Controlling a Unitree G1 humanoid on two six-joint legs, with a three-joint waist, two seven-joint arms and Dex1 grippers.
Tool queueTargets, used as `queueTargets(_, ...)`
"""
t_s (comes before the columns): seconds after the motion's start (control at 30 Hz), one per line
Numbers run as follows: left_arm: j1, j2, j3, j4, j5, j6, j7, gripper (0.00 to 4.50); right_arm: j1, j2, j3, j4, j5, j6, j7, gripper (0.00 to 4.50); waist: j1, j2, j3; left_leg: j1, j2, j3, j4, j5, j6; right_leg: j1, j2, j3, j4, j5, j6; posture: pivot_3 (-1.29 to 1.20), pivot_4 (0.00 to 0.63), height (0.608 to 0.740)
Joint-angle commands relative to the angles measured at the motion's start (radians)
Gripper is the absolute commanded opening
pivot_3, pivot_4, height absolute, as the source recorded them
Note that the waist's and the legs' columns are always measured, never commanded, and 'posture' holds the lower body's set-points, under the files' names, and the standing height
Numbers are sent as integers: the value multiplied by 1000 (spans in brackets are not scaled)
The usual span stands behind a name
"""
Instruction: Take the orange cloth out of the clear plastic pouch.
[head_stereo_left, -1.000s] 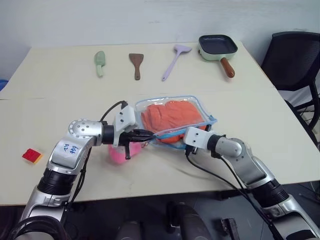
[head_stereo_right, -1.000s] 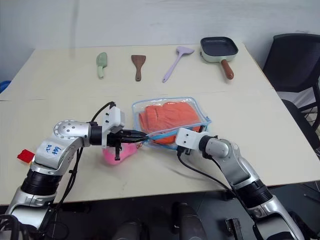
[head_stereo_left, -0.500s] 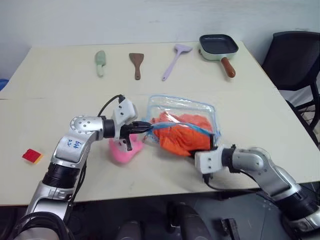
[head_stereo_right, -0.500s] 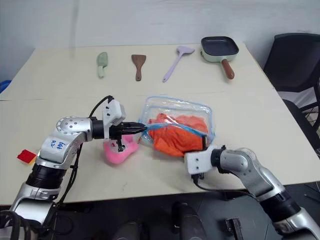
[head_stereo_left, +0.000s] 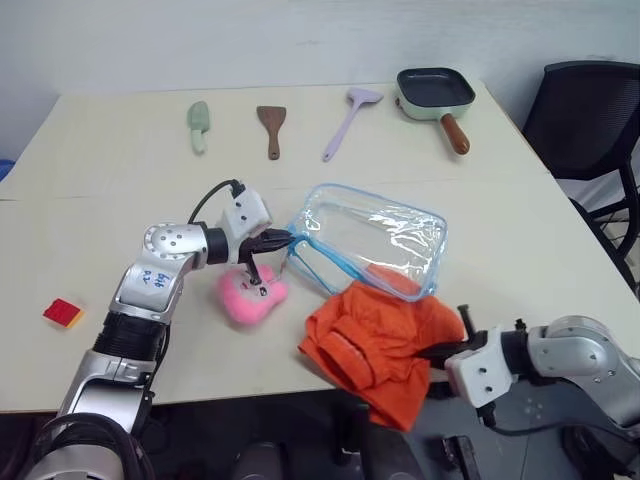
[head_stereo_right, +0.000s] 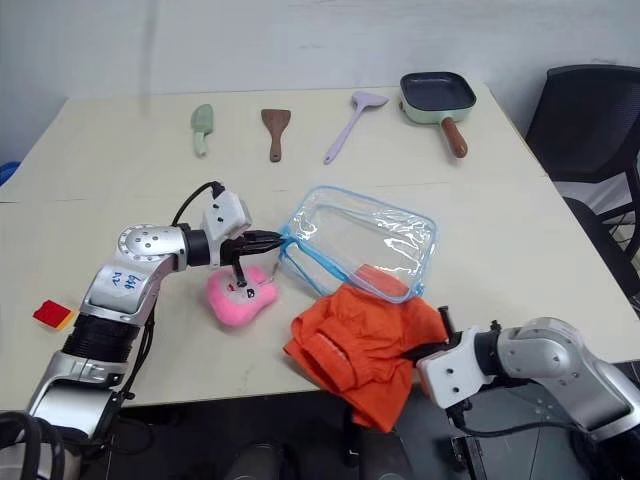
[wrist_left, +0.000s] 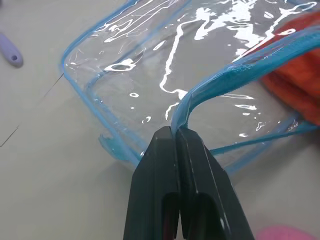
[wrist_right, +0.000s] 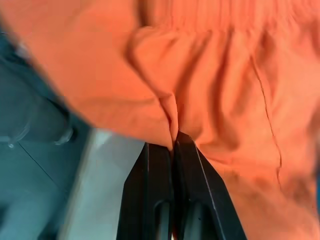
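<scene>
The left gripper (wrist_left: 175, 131) is clamped tight on the light blue edging of the clear plastic pouch (head_stereo_left: 375, 236), its two black fingers (wrist_left: 155, 165) pressed together with the trim caught between their tips, at the pouch's corner nearest the left arm. The right gripper (wrist_right: 173, 140) is likewise pinched closed, with a fold of the orange cloth (head_stereo_left: 375, 345) gripped between its fingertips at the cloth's right-hand edge.

The pouch sits on the cream table (head_stereo_left: 120, 220) near the middle, its mouth gaping toward the robot, with loops of blue trim hanging loose at the opening. Its see-through walls catch bright glints of light. A small bit of orange shows at or just under its front lip; whether that bit is inside the mouth cannot be told.

The cloth lies crumpled in front of the pouch, at the table's near edge, between the pouch and the right gripper. It is bright orange, soft and heavily wrinkled, bunched into thick folds, with its lower part drooping over the table's edge.

A pink plush toy (head_stereo_left: 247, 294) rests on the table just below the left gripper, beside the pouch's left corner. A small red block (head_stereo_left: 62, 312) lies well apart, near the table's left edge.
</scene>
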Motion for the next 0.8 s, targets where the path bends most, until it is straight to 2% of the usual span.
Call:
queueTargets(0.03,5,52,43,-22,4,-13,-19,0,23,-69,-119,182,-34,-52,-36,15,0,0,0,0,0,0,0,0,0,0,0,0,0,0,0,0,150,740)
queueTargets(0.17,10,93,54,-45,-10,-2,-44,0,12,-106,-170,406,-53,-110,-85,15,1,0,0,0,0,1,0,0,0,0,0,0,0,0,0,0,150,740)
queueTargets(0.3,45,108,56,-118,-51,12,-96,0,-32,-69,-193,526,-10,-82,-108,15,-2,0,0,1,1,2,-1,0,0,0,0,2,0,0,0,0,150,740)
queueTargets(0.37,82,117,47,-194,-86,19,-148,0,-73,-8,-217,536,66,27,-120,15,-3,0,0,1,1,2,-1,0,0,0,0,2,0,0,0,0,150,740)
queueTargets(0.47,159,140,18,-325,-123,20,-226,0,-179,159,-296,474,224,367,-250,15,-14,0,0,1,2,2,-2,1,-1,-1,1,4,1,0,0,0,150,740)
queueTargets(0.57,191,141,-4,-372,-118,13,-241,0,-222,263,-333,385,268,611,-366,15,-22,5,1,1,3,0,-2,1,-3,-3,0,7,3,0,0,0,150,740)
queueTargets(0.8,186,136,-28,-321,-48,-44,-224,0,-215,382,-363,247,246,821,-551,15,-23,5,1,1,3,0,-3,2,-2,-3,1,8,2,0,0,0,150,740)
